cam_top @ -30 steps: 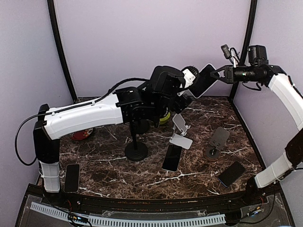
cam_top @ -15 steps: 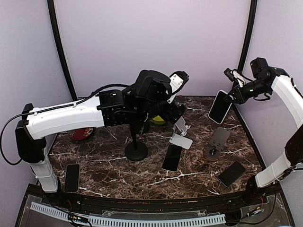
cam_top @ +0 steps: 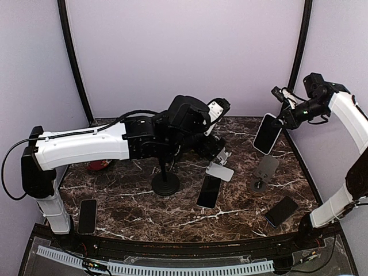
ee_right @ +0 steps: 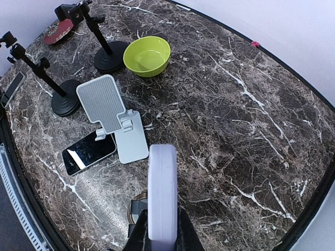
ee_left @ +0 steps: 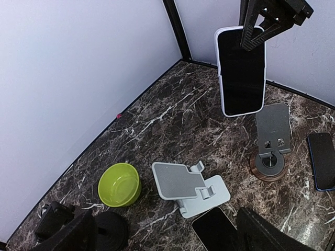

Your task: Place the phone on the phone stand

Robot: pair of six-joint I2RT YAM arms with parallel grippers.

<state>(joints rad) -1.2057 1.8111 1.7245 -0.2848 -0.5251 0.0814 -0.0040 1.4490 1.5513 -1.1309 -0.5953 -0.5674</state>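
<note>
Top external view: phone hangs upright in the air, above the grey stand.
Right jaws: closed on the phone's upper edge.
Left jaws: wide, empty, beside the white stand.

The left arm stretches across the left and middle of the bench, its wrist hanging close over the grey folding stand, so the way onto that stand from above or from the left is blocked. A black tripod stand and a green bowl crowd its left side, and a black phone lies just in front. Bare marble runs between the folding stand and the round-based stand and on to the back right corner. The held phone hangs above the round-based stand, apart from it, with open air between. A blue phone lies front right.
</note>
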